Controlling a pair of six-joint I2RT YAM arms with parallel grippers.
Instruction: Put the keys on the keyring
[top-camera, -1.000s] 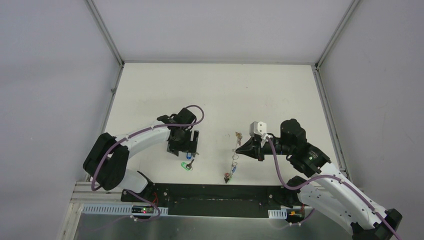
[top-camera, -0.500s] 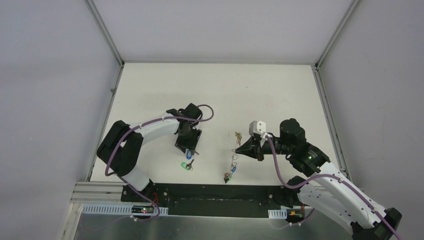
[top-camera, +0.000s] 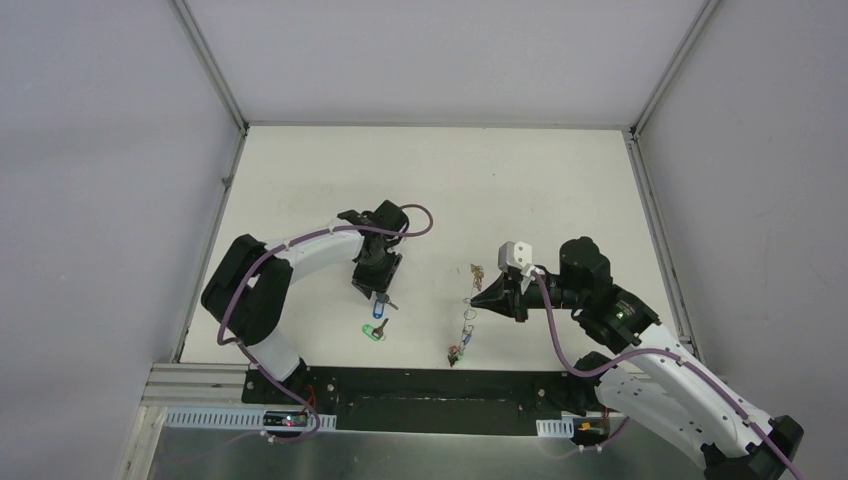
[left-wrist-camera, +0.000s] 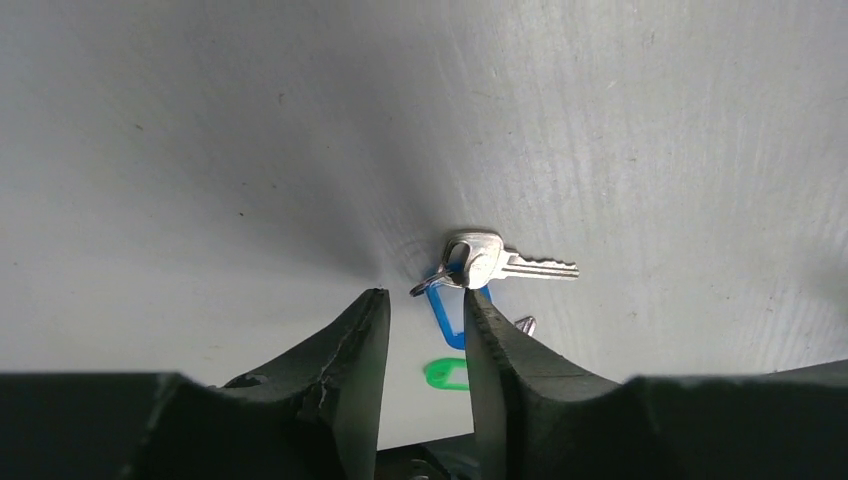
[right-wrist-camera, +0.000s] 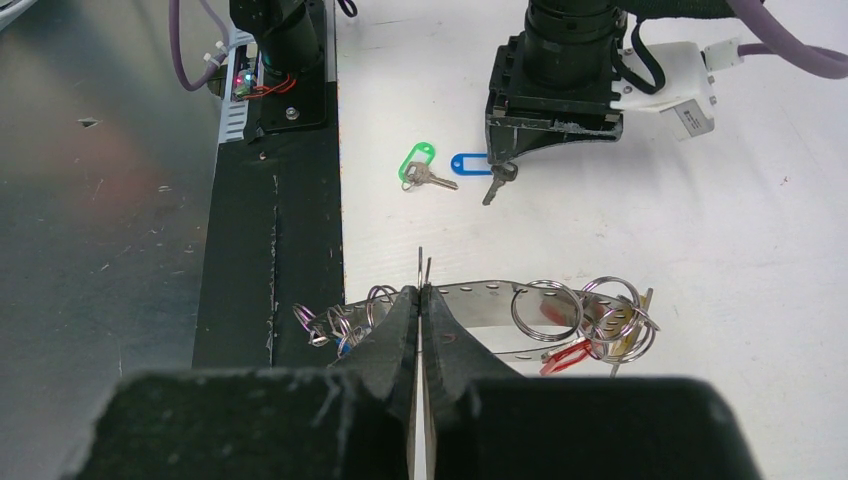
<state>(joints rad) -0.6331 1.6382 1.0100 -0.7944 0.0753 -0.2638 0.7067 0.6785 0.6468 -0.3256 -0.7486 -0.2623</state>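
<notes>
The blue-tagged key (left-wrist-camera: 480, 260) lies on the white table just past my left gripper's (left-wrist-camera: 425, 295) tips; its blue tag (left-wrist-camera: 445, 315) shows in the narrow gap between the fingers. The left gripper is slightly open and empty. The green-tagged key (top-camera: 372, 331) lies just nearer the arms' bases, and its tag (left-wrist-camera: 445, 373) is in view. My right gripper (right-wrist-camera: 421, 292) is shut on the flat metal strip of the keyring (right-wrist-camera: 480, 300), which carries several split rings and a red tag (right-wrist-camera: 565, 355). From above, the keyring (top-camera: 468, 310) hangs right of the keys.
A black strip (top-camera: 400, 385) and a metal sheet (right-wrist-camera: 100, 200) border the table's near edge. Aluminium frame posts (top-camera: 210, 70) and grey walls enclose the table on the left, back and right.
My left gripper has turned and shifted a little away from the arms' bases, settling over the blue-tagged key. The right arm and the keyring have not moved.
</notes>
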